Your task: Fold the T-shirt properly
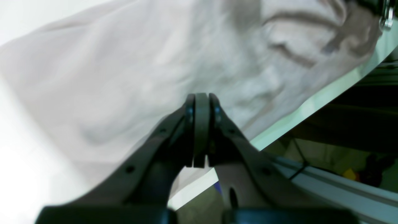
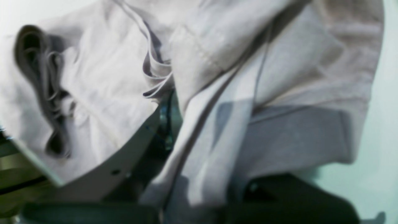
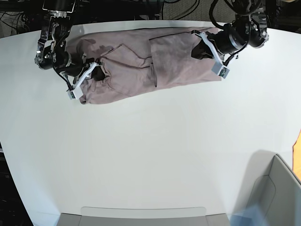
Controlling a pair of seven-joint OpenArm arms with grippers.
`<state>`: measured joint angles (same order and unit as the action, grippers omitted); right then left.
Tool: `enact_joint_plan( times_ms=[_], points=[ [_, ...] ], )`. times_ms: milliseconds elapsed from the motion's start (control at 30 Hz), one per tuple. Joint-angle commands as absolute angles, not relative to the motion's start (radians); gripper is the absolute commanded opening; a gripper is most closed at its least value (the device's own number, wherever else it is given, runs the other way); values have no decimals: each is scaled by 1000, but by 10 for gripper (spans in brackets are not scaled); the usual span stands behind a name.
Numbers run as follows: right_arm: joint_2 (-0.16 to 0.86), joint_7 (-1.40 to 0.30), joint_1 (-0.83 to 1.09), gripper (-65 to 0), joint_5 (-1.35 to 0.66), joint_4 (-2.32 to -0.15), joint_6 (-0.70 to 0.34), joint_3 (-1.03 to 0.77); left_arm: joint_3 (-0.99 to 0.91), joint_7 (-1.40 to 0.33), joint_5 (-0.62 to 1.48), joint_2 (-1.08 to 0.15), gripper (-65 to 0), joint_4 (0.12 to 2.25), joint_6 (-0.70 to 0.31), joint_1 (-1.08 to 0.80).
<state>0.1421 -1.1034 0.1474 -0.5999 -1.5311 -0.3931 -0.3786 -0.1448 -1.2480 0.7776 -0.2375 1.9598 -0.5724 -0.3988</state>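
Scene: the base view is looking down on a white table (image 3: 150, 155), with the T-shirt (image 3: 141, 61) lying bunched in a long strip across the far edge, from about ten o'clock to two o'clock.

Right gripper (image 3: 87, 75): sitting at ten o'clock in the base view, at the left end of the cloth. The wrist view is showing folds of fabric draped over and between its fingers, so the jaws are closing on a bunched edge of the shirt. It is probably pinching here to get a corner to lift.

Right arm pose: reaching in from the far left edge, wrist angled down and inward toward the table.

T-shirt middle: lying wrinkled and partly doubled over, with its right part folded over toward the middle, so folding is looking to be well along.

Left gripper (image 1: 201, 130): its wrist view is showing the two fingers pressed together with nothing between them, hovering well above the cloth.

Left arm pose: coming in from two o'clock, wrist tilted down at the shirt's right end.
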Motion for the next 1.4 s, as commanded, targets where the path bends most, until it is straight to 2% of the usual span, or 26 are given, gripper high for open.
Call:
enact_joint_plan(
  times_ms=[0, 200, 500, 700, 833, 1100, 1367],
  points=[
    [156, -1099, 122, -650, -567, -1543, -389, -390, -150, -1230, 794, -245, -650, 1977, -578, -398],
    [156, -1099, 1, -650, -435, -1514, -389, -501, -240, -1233, 794, -242, -650, 1977, -576, -400],
    [168, -1099, -64, -650, -268, -1564, -389, -484, -449, -1297, 791, -245, -650, 1971, -579, -401],
    [131, -1102, -36, -650, -87, -1724, -384, -269, -495, -1311, 789, -245, -650, 1969, -579, -401],
    [90, -1101, -12, -650, 45, -1794, -286, -131, -495, -1313, 788, -246, -650, 1969, -576, -401],
    [90, -1106, 21, -650, 177, -1865, -130, 151, -495, -1313, 788, -246, -650, 1939, -576, -420],
    [87, -1106, 61, -650, 268, -1882, -113, 346, -559, -1314, 788, -246, -650, 1926, -576, -437]
  ],
)
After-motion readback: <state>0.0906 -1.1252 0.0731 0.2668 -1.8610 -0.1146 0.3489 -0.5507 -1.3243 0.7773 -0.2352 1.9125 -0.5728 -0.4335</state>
